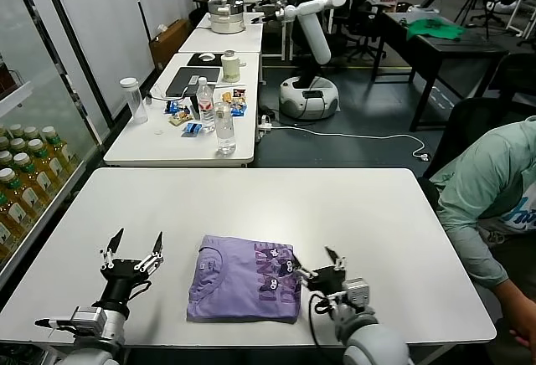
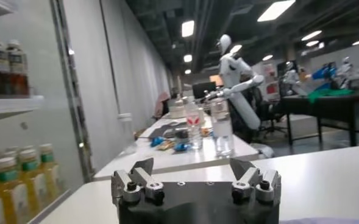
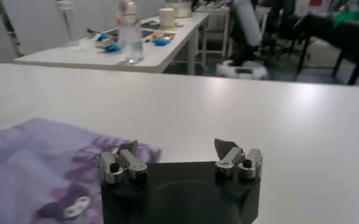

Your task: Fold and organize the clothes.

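While the lavender T-shirt (image 1: 245,280) lies folded into a neat rectangle on the white table (image 1: 352,214), graphic side up, the left gripper (image 1: 132,246) hovers well to its left with fingers spread apart, and the right gripper (image 1: 312,261) sits at the shirt's right edge, fingers likewise apart, holding nothing
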`<state>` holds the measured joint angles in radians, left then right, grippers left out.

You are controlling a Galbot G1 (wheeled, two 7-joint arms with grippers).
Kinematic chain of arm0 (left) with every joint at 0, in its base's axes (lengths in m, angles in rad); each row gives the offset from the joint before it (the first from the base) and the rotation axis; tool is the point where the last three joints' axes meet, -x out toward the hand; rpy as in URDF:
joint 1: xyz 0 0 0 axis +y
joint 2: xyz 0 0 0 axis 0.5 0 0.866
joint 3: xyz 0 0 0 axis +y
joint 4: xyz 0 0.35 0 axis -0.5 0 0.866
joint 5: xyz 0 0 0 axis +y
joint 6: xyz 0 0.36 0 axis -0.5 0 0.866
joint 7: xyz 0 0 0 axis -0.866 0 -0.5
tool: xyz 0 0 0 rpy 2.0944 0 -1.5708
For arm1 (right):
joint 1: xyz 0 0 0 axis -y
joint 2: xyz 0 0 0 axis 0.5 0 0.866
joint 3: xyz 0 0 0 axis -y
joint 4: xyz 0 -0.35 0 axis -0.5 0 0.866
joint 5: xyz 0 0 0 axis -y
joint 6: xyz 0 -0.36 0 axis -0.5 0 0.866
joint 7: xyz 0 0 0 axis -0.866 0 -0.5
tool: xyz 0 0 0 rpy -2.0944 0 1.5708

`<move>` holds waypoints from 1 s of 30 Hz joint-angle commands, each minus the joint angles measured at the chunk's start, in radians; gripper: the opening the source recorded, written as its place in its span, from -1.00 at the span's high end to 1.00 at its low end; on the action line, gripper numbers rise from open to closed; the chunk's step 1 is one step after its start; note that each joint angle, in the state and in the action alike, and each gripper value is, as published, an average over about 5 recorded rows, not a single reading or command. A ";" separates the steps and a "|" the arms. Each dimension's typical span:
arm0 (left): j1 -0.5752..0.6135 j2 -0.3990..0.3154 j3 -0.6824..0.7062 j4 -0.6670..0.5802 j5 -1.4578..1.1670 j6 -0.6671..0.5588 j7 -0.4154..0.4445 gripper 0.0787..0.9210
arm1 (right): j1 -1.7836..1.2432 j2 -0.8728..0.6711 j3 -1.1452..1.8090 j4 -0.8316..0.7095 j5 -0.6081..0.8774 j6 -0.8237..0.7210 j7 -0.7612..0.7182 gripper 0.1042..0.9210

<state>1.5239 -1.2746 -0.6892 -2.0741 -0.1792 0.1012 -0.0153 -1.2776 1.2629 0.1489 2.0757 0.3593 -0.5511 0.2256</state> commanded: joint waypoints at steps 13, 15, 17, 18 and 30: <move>-0.004 -0.013 -0.039 0.052 0.005 -0.008 -0.017 -0.77 | 0.056 0.053 -0.120 -0.099 0.251 -0.007 0.161 -0.29; -0.004 -0.017 -0.035 0.053 0.013 -0.009 -0.019 -0.77 | 0.059 0.052 -0.118 -0.100 0.248 -0.004 0.155 -0.14; -0.005 -0.021 -0.030 0.055 0.022 -0.009 -0.022 -0.77 | 0.063 0.053 -0.117 -0.106 0.241 0.001 0.148 0.01; -0.006 -0.023 -0.027 0.056 0.026 -0.009 -0.025 -0.77 | 0.065 0.054 -0.116 -0.109 0.236 0.004 0.146 0.07; -0.017 -0.036 -0.001 0.075 0.055 -0.035 -0.038 -0.77 | 0.074 -0.039 0.019 -0.019 0.180 0.020 0.101 0.89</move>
<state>1.5127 -1.3087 -0.6965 -2.0146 -0.1430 0.0867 -0.0481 -1.2033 1.2828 0.0797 2.0001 0.5523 -0.5382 0.3361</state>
